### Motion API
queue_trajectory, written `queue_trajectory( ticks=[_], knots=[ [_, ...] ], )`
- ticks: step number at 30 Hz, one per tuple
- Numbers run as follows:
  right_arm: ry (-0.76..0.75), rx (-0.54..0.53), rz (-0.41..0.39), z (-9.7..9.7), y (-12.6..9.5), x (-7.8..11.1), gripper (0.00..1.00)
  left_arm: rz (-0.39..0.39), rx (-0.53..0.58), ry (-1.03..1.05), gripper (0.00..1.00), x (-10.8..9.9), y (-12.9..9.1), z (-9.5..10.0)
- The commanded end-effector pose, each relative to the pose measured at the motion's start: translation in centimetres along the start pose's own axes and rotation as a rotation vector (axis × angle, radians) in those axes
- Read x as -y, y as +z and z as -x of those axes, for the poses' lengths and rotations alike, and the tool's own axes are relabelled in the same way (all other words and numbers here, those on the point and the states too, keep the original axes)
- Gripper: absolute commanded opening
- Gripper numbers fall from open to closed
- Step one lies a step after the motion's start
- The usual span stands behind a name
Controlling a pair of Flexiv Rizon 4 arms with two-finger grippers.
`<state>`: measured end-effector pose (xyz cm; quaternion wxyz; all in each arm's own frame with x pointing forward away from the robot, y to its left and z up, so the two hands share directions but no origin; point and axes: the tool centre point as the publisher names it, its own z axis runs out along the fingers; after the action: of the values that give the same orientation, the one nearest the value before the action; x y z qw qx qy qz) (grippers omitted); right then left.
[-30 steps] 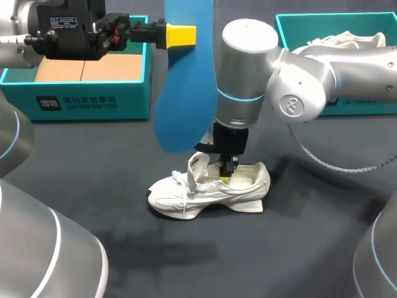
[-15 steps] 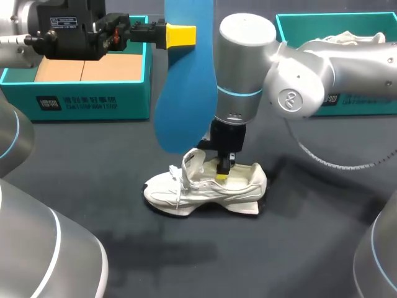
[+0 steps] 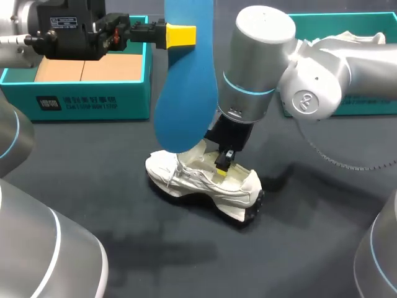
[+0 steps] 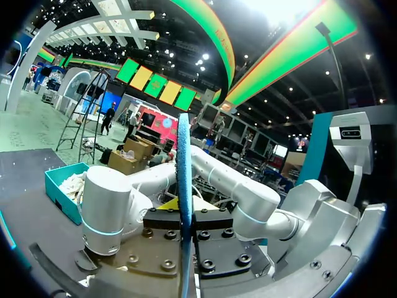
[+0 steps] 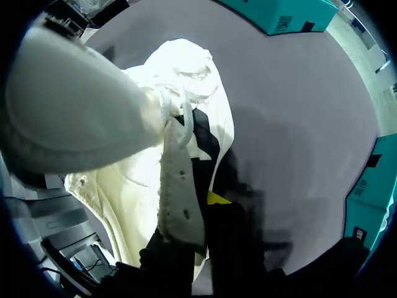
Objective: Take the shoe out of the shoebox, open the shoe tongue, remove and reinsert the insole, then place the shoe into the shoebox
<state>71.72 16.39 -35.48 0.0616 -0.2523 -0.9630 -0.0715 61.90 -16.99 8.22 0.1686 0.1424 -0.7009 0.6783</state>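
Note:
A white shoe lies on the dark table, toe toward the left box and heel nearer the front. My right gripper reaches down into its opening and is shut on the shoe's side wall. In the right wrist view the white shoe fills the space ahead, and its wall strip is pinched in the right gripper. A blue insole hangs upright above the shoe, with my left gripper shut on its middle. In the left wrist view the insole stands edge-on in the left gripper.
A teal shoebox with brown cardboard inside stands at the back left. Another teal shoebox at the back right holds a second white shoe. The right arm's elbow hangs over the table's right half.
My right gripper closed on the shoe's wall and turned the shoe, its heel swinging toward the front and its toe toward the back. The left arm and insole stayed still.

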Motion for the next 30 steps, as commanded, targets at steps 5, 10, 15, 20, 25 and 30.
queue_trajectory(
  ticks=[5, 10, 15, 20, 25, 30],
  knots=[
    [0.292, 0.003, 0.087, -1.0, -0.4, 0.0, 0.00, 0.002, 0.000, -0.001, 0.00, 0.0, 0.1, 0.0],
    [0.292, 0.003, 0.087, -1.0, -0.4, 0.0, 0.00, 0.002, 0.000, -0.001, 0.00, 0.0, 0.1, 0.0],
    [0.292, 0.003, 0.087, -1.0, -0.4, 0.0, 0.00, 0.002, 0.000, -0.001, 0.00, 0.0, 0.1, 0.0],
    [0.339, -0.002, 0.127, -1.0, -0.5, 0.1, 0.00, 0.002, 0.000, -0.001, 0.00, 0.0, 0.1, 0.0],
    [0.569, 0.033, 0.183, -1.5, -0.5, 0.2, 0.00, 0.002, 0.000, -0.001, 0.00, 0.0, 0.1, 0.0],
    [0.687, 0.056, 0.214, -2.1, -0.3, 0.1, 0.00, 0.002, 0.000, -0.001, 0.00, 0.0, 0.1, 0.0]
  ],
)
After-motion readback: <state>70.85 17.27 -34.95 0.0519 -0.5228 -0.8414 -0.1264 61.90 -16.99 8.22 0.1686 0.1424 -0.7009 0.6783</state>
